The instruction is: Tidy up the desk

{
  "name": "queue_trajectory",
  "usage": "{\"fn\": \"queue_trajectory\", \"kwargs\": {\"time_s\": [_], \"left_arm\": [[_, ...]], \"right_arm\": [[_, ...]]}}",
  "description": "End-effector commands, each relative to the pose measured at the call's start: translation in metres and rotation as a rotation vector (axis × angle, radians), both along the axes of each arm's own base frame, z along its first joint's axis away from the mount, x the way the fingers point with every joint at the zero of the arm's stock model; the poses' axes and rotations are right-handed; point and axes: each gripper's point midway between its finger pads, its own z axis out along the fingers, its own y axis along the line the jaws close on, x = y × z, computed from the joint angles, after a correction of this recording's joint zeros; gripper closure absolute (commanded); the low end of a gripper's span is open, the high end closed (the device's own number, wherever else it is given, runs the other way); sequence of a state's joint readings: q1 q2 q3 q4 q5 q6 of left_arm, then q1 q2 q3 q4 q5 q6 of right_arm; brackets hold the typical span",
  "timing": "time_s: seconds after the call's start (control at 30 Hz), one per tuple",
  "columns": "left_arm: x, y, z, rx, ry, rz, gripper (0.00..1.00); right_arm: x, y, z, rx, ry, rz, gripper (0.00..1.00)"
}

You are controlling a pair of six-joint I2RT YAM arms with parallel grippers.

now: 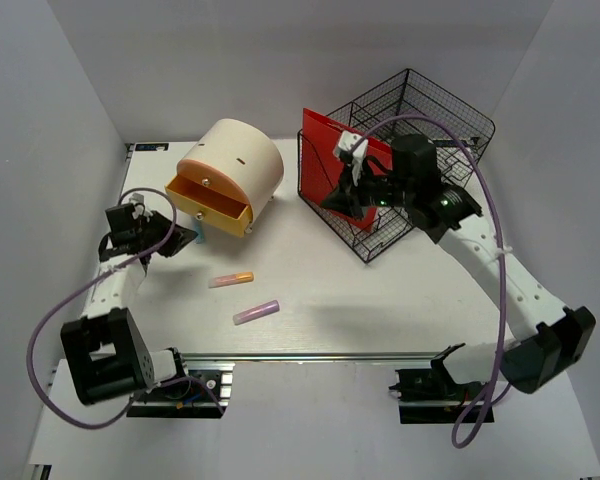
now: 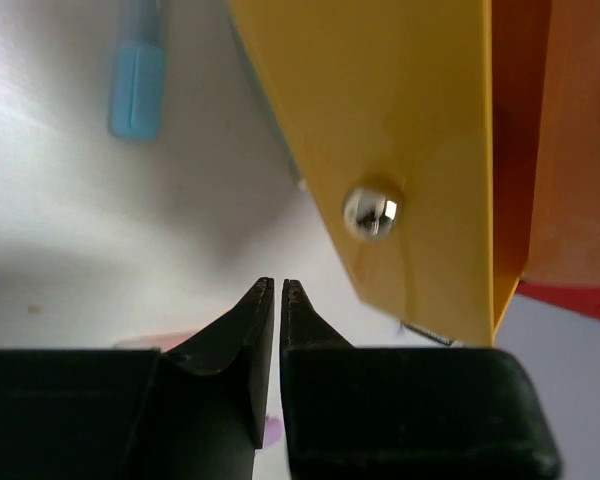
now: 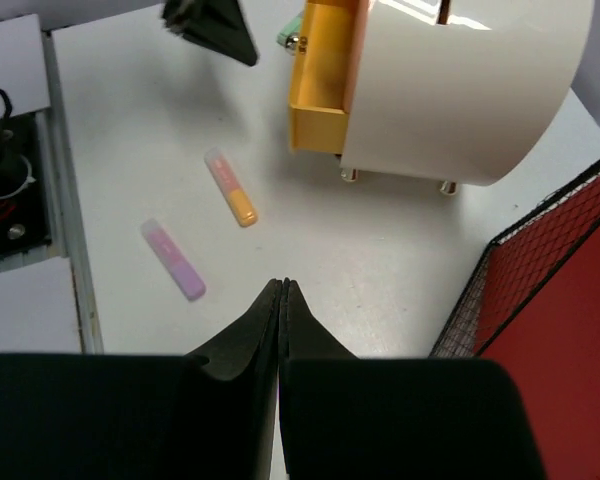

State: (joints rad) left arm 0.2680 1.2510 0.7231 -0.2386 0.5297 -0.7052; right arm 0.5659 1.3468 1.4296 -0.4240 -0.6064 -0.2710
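White desk [image 1: 380, 300] spans the view beneath both arms. Left gripper [image 2: 278, 285]: jaws nearly together, nothing between them, just in front of the open yellow drawer [image 2: 400, 150]. Blue pen [image 2: 138, 80] lies beside that drawer. Orange marker [image 1: 231, 280] and purple marker [image 1: 257, 312] lie loose mid-desk. Red folder [image 1: 328, 150] stands at the wire basket [image 1: 450, 120], apparently inside. Right gripper [image 3: 283, 285]: jaws together, empty. Assessment: folder stowed; four pens left, one of them green, so the task is at an early stage.

Cream drawer box [image 1: 235, 160], yellow drawer [image 1: 212, 205] open. Orange highlighter [image 1: 232, 280], purple highlighter [image 1: 257, 312] apart. Red folder [image 1: 325, 135] in wire basket [image 1: 450, 115].
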Motion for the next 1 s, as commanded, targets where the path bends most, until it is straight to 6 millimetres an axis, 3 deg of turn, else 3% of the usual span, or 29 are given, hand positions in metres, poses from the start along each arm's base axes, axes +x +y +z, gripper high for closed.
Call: {"fn": "queue_trajectory", "kwargs": {"time_s": [0.0,0.17,0.47,0.73,0.97], "left_arm": [[0.036,0.014,0.024,0.044,-0.084,0.031,0.8],[0.064,0.022,0.024,0.058,-0.066,0.042,0.8],[0.085,0.027,0.015,0.053,-0.047,0.039,0.77],[0.103,0.012,0.021,0.045,-0.063,-0.012,0.64],[0.111,-0.006,0.026,0.043,-0.075,-0.057,0.6]], "right_arm": [[-0.015,-0.002,0.019,0.089,-0.012,0.041,1.0],[-0.019,-0.015,0.02,0.096,-0.013,0.018,1.0],[-0.023,-0.025,0.016,0.108,0.013,0.008,1.0],[-0.023,-0.032,0.01,0.112,0.024,-0.008,1.0],[-0.022,-0.038,0.005,0.11,0.028,-0.023,1.0]]}}
